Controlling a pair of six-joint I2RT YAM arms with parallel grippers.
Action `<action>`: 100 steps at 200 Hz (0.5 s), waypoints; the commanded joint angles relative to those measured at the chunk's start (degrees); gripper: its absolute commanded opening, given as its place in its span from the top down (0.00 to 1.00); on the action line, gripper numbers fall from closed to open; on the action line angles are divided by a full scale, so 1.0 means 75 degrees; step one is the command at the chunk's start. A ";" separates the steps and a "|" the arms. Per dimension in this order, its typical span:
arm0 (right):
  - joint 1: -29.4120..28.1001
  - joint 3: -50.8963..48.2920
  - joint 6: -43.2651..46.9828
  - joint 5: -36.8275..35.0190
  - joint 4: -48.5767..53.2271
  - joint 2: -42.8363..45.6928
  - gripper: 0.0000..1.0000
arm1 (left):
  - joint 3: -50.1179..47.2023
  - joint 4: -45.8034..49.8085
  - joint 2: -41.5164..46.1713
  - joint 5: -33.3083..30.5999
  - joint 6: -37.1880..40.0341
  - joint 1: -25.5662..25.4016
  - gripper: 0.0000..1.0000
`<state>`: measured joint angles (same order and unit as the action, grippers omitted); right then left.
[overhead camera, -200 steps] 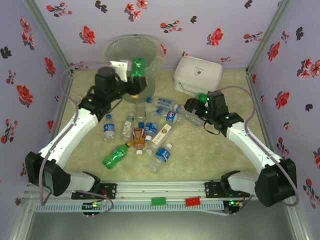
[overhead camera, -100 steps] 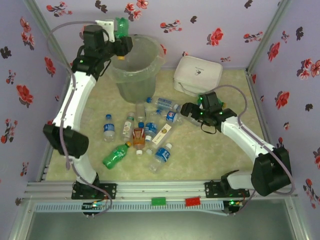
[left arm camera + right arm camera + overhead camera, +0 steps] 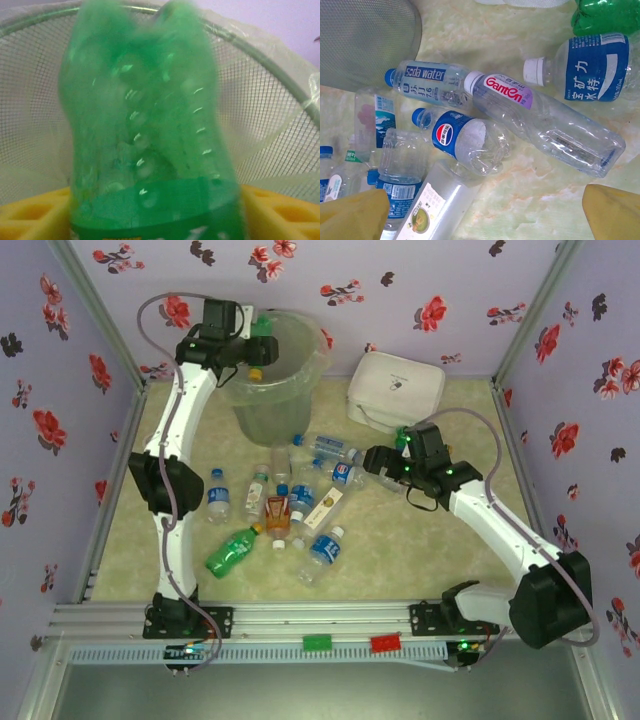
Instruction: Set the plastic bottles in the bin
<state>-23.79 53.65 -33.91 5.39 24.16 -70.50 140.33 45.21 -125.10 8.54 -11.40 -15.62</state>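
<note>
top view: left gripper (image 3: 256,340) hangs over the bin's (image 3: 312,352) left rim, green bottle (image 3: 263,327) between its jaws. right gripper (image 3: 376,462) hovers at the right edge of the bottles (image 3: 300,502); bare table (image 3: 420,550) beyond.
left wrist: blurred green bottle (image 3: 150,140) runs up the frame, base toward the bin's wall; clamped or freed, cannot tell.
right wrist: fingers (image 3: 350,215) spread wide above lying bottles (image 3: 545,125).

Table (image 3: 420,540): pale marbled top.
Far left: the bin (image 3: 268,410) stands on it.
Far right: a white box (image 3: 395,390).
Middle: many plastic bottles (image 3: 232,552) lie scattered, one with a long white label among them.
</note>
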 commanded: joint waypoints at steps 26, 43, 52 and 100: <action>-0.0039 -0.0064 0.0280 0.0377 -0.0051 -0.0114 0.00 | 0.0374 0.0077 0.0482 -0.0048 0.0140 -0.0029 0.00; -0.0113 -0.0116 0.0424 0.0325 -0.0258 -0.0187 0.00 | 0.0283 0.0066 0.0789 -0.0040 0.0198 -0.0075 0.00; -0.0187 -0.0145 0.0565 0.0216 -0.0353 -0.0216 0.00 | 0.0130 0.0016 0.1006 -0.0048 0.0229 -0.0097 0.00; -0.0354 0.0315 0.1316 0.0137 -0.0025 -0.0880 0.00 | -0.2434 -0.1182 0.2949 -0.0048 0.0249 -0.0301 0.00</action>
<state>-25.96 53.39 -28.97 6.85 23.07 -73.93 130.76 42.35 -111.85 8.51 -10.72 -16.80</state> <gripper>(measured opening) 0.996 0.996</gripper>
